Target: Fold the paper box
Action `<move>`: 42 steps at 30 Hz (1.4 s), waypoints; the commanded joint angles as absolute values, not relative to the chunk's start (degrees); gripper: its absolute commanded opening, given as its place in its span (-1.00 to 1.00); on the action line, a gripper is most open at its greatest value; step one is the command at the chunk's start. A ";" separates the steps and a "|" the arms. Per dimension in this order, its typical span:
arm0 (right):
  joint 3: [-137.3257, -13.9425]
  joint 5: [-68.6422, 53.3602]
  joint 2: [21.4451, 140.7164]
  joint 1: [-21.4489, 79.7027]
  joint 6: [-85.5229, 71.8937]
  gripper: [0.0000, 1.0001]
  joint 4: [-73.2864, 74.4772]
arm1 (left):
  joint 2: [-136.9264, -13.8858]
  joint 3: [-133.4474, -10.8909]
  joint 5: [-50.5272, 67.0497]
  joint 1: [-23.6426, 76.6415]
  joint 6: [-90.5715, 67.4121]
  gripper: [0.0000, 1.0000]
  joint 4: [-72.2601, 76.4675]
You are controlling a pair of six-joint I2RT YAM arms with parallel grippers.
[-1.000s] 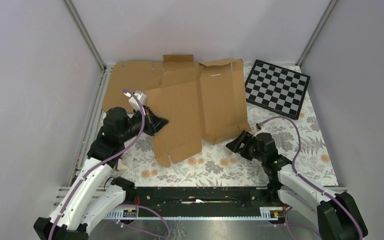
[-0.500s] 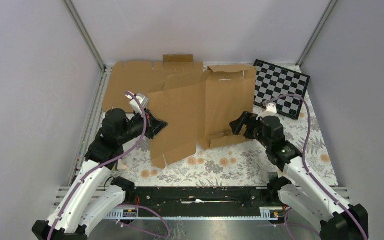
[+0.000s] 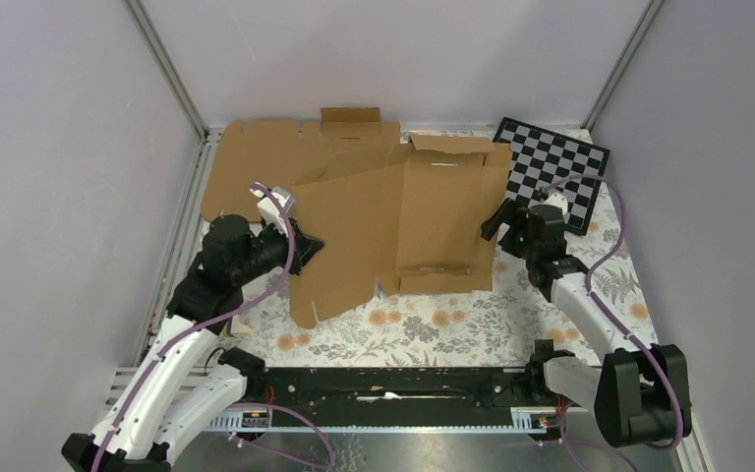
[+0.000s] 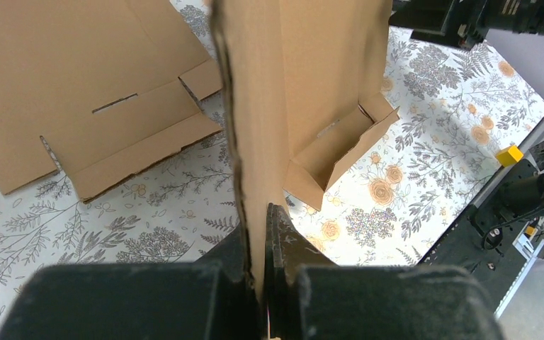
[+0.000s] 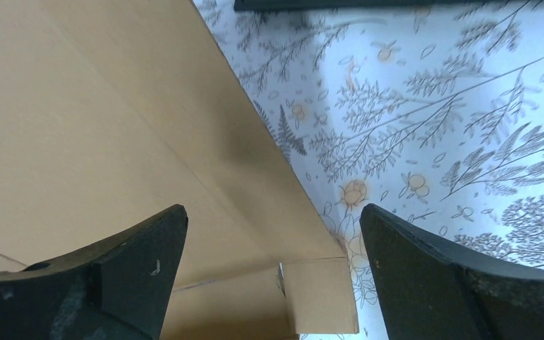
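Your left gripper stays shut tight on the left edge of the paper box; the wrist view shows the cardboard pinched upright between its jaws. Your right gripper is spread wide and holds nothing. A second ago it sat low at the sheet's near right corner; it has since swung up beside the right edge, and the right panel has slid toward the checkerboard, whose near-left corner it now hides. That looks like a reposition for a fresh push or grasp on that side, so the fold is barely begun; no wall stands locked yet.

The box sits mid-table toward the back, on the floral cloth; it is plain brown corrugated board. Its left half is lifted and creased along a centre line, while its right half lies flatter, with a slot near the far edge and a small flap turned up at the near edge. Its far-left part overlaps the other cardboard sheet.
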State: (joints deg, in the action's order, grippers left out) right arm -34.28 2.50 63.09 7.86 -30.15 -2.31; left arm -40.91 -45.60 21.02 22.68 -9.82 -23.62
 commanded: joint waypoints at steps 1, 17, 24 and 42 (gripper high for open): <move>-28.29 -4.85 62.51 7.91 -30.03 0.99 -13.46 | -38.85 -45.50 20.35 23.14 -6.91 -1.00 -19.65; -18.64 -2.52 59.21 21.13 -23.35 0.95 -19.39 | -40.77 -40.07 15.19 24.34 -17.09 -1.00 -4.94; -20.93 7.77 54.26 20.03 -23.51 0.99 -15.01 | -42.92 -42.29 13.46 26.18 -13.27 -1.00 -6.59; -32.57 -1.20 58.70 18.29 -22.13 0.97 -16.80 | -41.39 -43.60 12.62 27.66 -2.46 -1.00 -15.56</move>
State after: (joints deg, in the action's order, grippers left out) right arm -27.90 -2.50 58.92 18.57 -32.32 -16.84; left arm -43.66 -43.35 14.39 27.05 -4.29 -18.50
